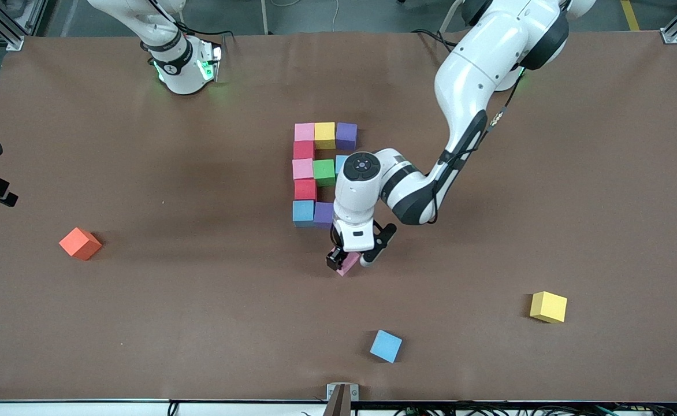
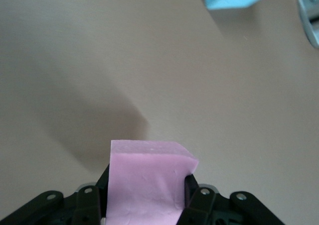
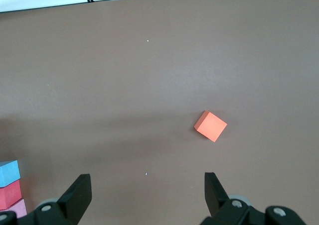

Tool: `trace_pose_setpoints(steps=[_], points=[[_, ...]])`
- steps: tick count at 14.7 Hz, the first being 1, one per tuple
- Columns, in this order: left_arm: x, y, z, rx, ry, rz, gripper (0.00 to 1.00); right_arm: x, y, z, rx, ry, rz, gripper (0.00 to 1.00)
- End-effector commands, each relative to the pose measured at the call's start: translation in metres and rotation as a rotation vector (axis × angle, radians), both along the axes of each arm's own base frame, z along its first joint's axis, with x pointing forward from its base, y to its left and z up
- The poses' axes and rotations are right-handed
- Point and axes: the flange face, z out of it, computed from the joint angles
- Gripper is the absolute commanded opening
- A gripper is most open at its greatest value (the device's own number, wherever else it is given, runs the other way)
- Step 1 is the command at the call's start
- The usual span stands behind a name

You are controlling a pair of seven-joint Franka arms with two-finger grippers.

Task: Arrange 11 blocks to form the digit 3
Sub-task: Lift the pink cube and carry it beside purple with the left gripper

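Brown matting covers the whole table point(image 1: 142, 323), and near its middle stands the unfinished digit 3 point(image 1: 314, 173): a spine of pink, red, pink, red and blue cubes, with a yellow and a purple cube forming the bar farthest from the front camera, a green and a partly hidden blue cube forming the middle bar, and one purple cube point(image 1: 323, 213) starting the nearest bar. Ten cubes sit there, edges touching, so that last bar lacks its end piece.

Over the matting just nearer the camera than that bar, the left gripper point(image 1: 350, 261) is clamped on a pink block point(image 1: 348, 263); the left wrist view shows the black fingers point(image 2: 195, 194) pressed against both sides of the pink block point(image 2: 147, 182), whose matte foam face looks slightly dimpled. The right gripper point(image 3: 147, 192) waits high up at the left edge of the front view with its jaws spread wide, an orange cube point(image 3: 210, 126) in its sight.

Likely risks: the block appears turned relative to the figure, so lowering it unaligned could leave it skewed or nudge the purple cube and shift the spine. Soft foam may also cling to a finger on release and drag out of line.

A loose yellow cube point(image 1: 548, 306) and a loose blue cube point(image 1: 386, 345) lie well apart from the figure.
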Motion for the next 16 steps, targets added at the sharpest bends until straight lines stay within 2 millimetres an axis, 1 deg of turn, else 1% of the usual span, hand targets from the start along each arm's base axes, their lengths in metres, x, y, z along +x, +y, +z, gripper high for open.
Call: trace_pose_setpoints(steps=[1, 3, 6, 8, 9, 13, 16], points=[[-0.009, 0.005, 0.009, 0.009, 0.069, 0.165, 0.03, 0.000, 0.008, -0.002, -0.006, 0.001, 0.014, 1.00], [-0.013, 0.010, 0.005, 0.036, 0.110, 0.285, 0.03, 0.000, 0.017, -0.001, -0.009, 0.003, 0.031, 1.00], [-0.020, 0.014, -0.010, 0.048, 0.152, 0.454, 0.03, -0.002, 0.018, -0.004, -0.004, 0.026, 0.035, 1.00], [-0.028, 0.015, -0.020, 0.050, 0.170, 0.535, 0.03, -0.004, 0.019, -0.005, -0.001, 0.041, 0.037, 1.00], [-0.030, 0.014, -0.022, 0.043, 0.175, 0.584, 0.03, -0.004, 0.019, -0.005, 0.000, 0.046, 0.039, 1.00], [-0.048, 0.006, -0.035, 0.062, 0.196, 0.698, 0.03, -0.005, 0.018, -0.006, 0.002, 0.058, 0.038, 1.00], [-0.071, -0.001, -0.047, 0.107, 0.221, 0.728, 0.02, -0.006, 0.021, -0.006, 0.001, 0.060, 0.042, 1.00]])
